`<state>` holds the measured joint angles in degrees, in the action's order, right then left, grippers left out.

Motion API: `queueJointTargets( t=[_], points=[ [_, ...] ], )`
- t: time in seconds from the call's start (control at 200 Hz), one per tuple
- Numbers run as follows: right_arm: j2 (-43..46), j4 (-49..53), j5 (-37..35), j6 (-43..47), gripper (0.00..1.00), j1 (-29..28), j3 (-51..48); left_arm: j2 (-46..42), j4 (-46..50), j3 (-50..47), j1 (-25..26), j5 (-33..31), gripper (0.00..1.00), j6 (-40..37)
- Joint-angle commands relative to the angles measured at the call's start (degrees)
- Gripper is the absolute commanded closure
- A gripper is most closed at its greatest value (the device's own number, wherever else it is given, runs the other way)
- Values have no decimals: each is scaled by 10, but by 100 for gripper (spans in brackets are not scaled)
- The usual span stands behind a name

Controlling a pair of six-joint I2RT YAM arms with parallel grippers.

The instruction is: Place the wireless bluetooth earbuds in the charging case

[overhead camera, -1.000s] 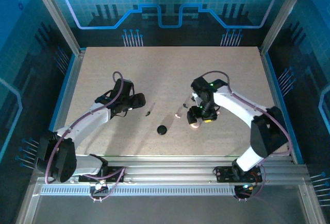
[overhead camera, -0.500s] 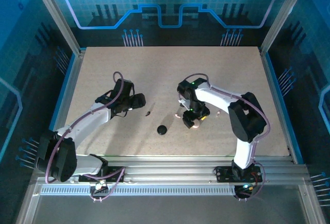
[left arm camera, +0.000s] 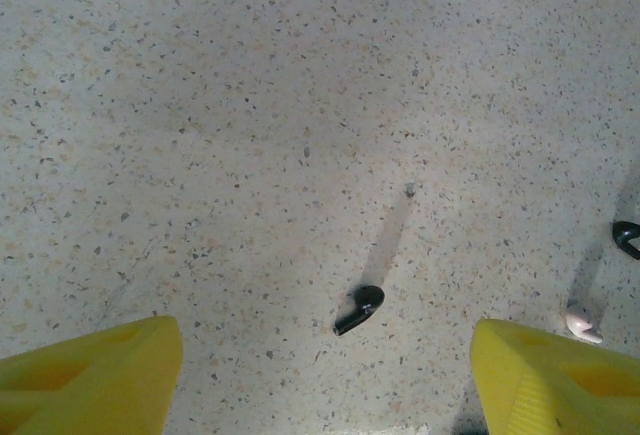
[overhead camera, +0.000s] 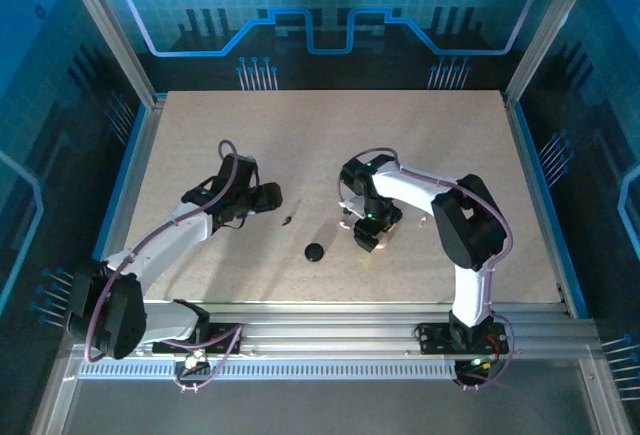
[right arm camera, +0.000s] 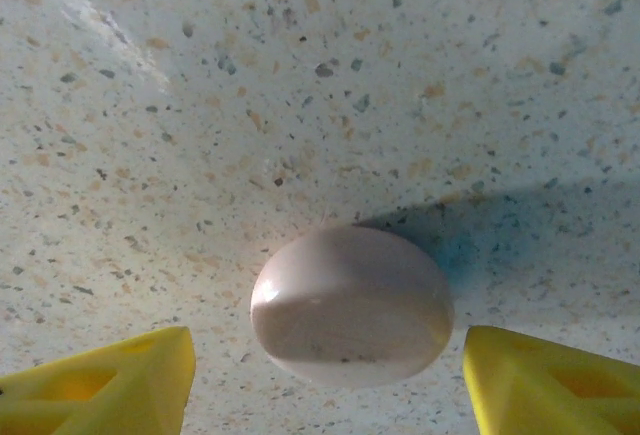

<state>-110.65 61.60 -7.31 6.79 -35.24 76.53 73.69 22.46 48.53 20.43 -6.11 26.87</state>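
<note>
Right gripper (right arm camera: 325, 395) holds its yellow wedge fingers spread. The smooth, pale pink, puck-shaped charging case body (right arm camera: 350, 305) sits just ahead between them on the speckled table (right arm camera: 200, 85). Left gripper (left arm camera: 322, 380), likewise spread, faces a glossy black curved earbud (left arm camera: 360, 308). A whitish earbud (left arm camera: 583, 323) lies near one finger.

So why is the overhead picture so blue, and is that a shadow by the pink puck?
Top external view: blue-lit enclosure walls frame the speckled beige table. Right wrist view: the pale pink round case body casts a bluish shadow to its upper right. Left wrist view: sharp, with a faint grey streak above the small black earbud.
</note>
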Motion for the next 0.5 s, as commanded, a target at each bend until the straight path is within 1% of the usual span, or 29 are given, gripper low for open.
queueJointTargets(
  t=[0.0,0.065,0.2,0.335,0.49],
  points=[
    [-17,-9,-11,20,28,-7,7,-20,8,-8,1,14,23,-11],
    [-21,-18,-12,20,29,-7,7,-27,5,-10,1,13,23,-10],
    [-30,-25,-14,21,35,-3,2,-44,3,-16,1,6,23,-12],
    [-37,-17,-27,19,45,1,-1,-61,-2,-18,1,0,23,-19],
    [-23,-11,-37,11,52,11,-10,-66,-5,-12,1,-7,23,-30]
  ],
)
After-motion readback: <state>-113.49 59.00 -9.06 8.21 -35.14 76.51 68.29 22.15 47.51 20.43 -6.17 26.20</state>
